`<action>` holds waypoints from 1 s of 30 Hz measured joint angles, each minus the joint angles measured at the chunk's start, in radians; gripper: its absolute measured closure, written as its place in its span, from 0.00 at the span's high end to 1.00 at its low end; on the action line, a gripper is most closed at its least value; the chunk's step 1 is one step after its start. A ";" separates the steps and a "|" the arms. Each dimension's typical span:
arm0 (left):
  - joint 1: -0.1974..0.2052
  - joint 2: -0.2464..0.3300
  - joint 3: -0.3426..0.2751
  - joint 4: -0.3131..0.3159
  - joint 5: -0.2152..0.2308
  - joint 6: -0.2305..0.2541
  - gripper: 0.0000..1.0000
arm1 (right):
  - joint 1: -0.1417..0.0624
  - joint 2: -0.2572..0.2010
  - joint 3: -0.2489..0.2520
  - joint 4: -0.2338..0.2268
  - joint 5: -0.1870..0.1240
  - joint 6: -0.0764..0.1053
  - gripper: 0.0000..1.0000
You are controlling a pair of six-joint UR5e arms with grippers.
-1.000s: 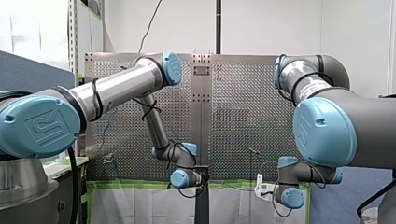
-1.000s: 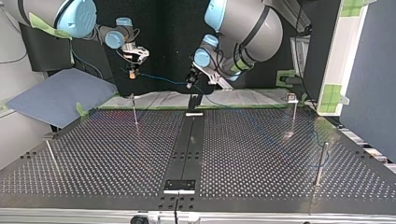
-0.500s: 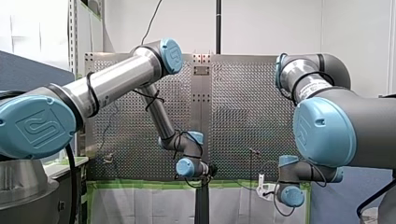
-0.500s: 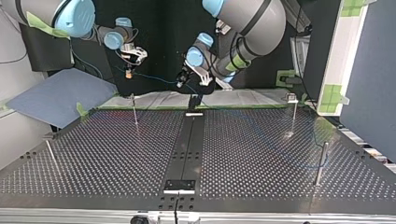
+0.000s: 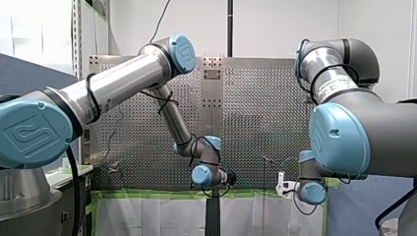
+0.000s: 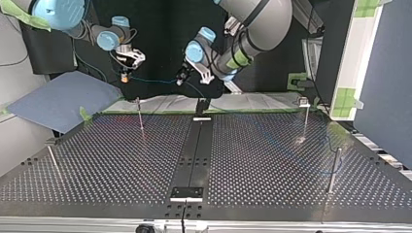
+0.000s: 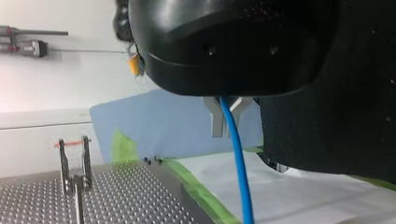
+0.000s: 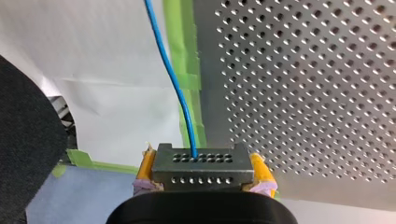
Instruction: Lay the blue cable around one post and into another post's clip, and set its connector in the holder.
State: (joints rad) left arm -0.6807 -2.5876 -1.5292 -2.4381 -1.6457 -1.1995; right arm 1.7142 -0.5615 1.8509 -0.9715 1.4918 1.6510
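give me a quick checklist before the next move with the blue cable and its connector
1. Grey perforated metal connector clamped between my right gripper's yellow pads: ok.
2. Thin blue cable caught between my left gripper's metal fingers: ok.
3. Cable span between the two grippers clear of the thin metal post: ok.
4. Cable laid around a post: cannot tell, its run over the perforated table is too faint.
5. Connector set down at its final spot: not ok, my right gripper holds it in the air.
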 joint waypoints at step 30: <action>-0.056 0.001 0.080 -0.018 -0.105 -0.115 0.02 | -0.179 -0.159 0.015 -0.041 -0.165 0.097 0.00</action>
State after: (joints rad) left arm -0.7366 -2.5867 -1.4491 -2.4565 -1.7508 -1.3148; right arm 1.5355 -0.7207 1.8662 -1.0122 1.3266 1.7485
